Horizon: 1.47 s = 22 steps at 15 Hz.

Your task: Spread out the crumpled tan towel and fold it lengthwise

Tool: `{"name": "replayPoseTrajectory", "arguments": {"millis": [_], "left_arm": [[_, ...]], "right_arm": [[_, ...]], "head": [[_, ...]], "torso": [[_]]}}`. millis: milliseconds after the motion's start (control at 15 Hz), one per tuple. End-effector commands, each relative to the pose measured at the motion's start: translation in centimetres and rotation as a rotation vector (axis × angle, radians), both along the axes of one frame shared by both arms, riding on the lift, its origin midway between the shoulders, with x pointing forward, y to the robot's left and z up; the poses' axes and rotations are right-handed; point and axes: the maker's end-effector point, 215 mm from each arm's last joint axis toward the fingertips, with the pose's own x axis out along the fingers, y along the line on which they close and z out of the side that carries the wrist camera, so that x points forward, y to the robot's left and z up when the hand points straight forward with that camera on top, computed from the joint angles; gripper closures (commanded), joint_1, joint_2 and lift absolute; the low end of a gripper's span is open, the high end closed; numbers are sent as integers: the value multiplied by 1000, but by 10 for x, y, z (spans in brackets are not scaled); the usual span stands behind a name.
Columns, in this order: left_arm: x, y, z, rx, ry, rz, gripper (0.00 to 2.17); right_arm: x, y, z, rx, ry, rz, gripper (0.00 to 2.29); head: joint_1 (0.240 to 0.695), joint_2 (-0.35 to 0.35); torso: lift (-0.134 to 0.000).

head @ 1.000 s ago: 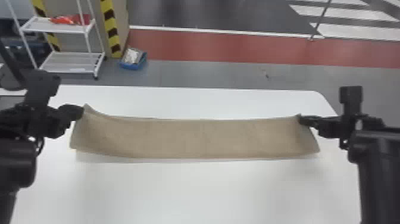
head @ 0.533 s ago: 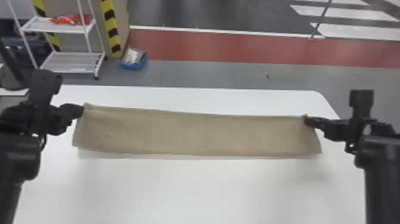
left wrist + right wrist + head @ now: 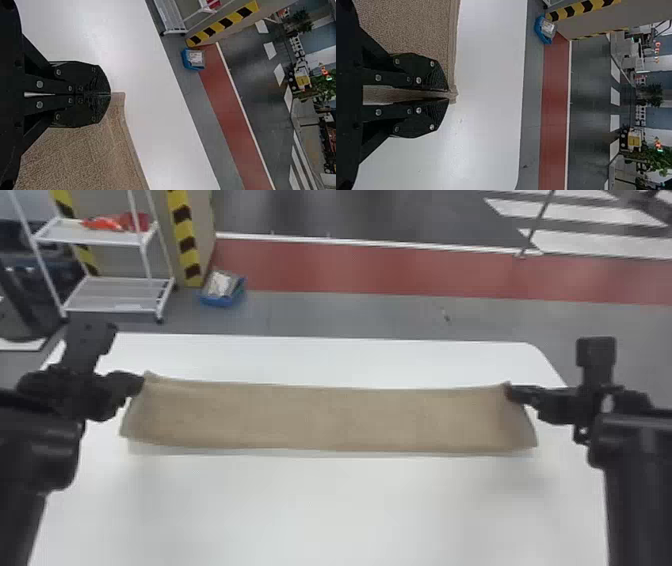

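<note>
The tan towel (image 3: pixel 325 417) extended left-to-right over the white table (image 3: pixel 325 510); the left gripper (image 3: pixel 109 94) clenched its far-left corner, the right gripper (image 3: pixel 447 95) its far-right corner; the unheld long edge faced the robot, between both arms

The towel (image 3: pixel 330 419) is of cloth, rough and matt; the table (image 3: pixel 320 505) has smooth surface, slightly glossy.

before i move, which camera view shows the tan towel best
The head view: it shows the towel end to end. The left wrist view shows one corner, at the left gripper; the right wrist view another, at the right gripper.
</note>
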Motion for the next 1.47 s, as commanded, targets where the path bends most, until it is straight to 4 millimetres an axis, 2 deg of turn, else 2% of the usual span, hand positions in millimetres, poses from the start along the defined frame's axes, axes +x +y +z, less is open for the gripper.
{"name": "replayPoseTrajectory", "arguments": {"millis": [0, 67, 133, 200, 400, 667, 800, 1400], "left_arm": [[-2, 3, -3, 10, 8, 1, 1730], [-1, 1, -3, 15, 1, -5, 1406], [-1, -3, -3, 23, -19, -26, 380], [-1, -5, -2, 29, -25, -34, -2], [-4, -4, -3, 34, -39, -30, 26], [-3, 4, 6, 28, -69, -7, 22], [-2, 3, 10, 20, -77, -8, 29], [-14, 7, 16, 1, -89, -6, 19]], "right_arm": [[1, 4, -2, -7, 13, 5, 984], [0, 4, -3, -13, 22, 4, 626], [-2, 3, -7, -8, 32, -3, 171], [-2, 2, -8, -11, 36, -11, 29], [-8, -3, -13, -2, 40, -29, 19], [-15, -7, -14, 20, 50, -51, 33], [-18, -9, -10, 20, 41, -52, 39], [-27, -10, -11, 50, 30, -59, 53]], "head": [[695, -113], [695, -112], [695, -110], [695, -109], [695, -117], [695, -119], [695, -117], [695, -119]], "torso": [[-124], [-124], [-124], [-124], [-124], [-124], [-124], [-124]]}}
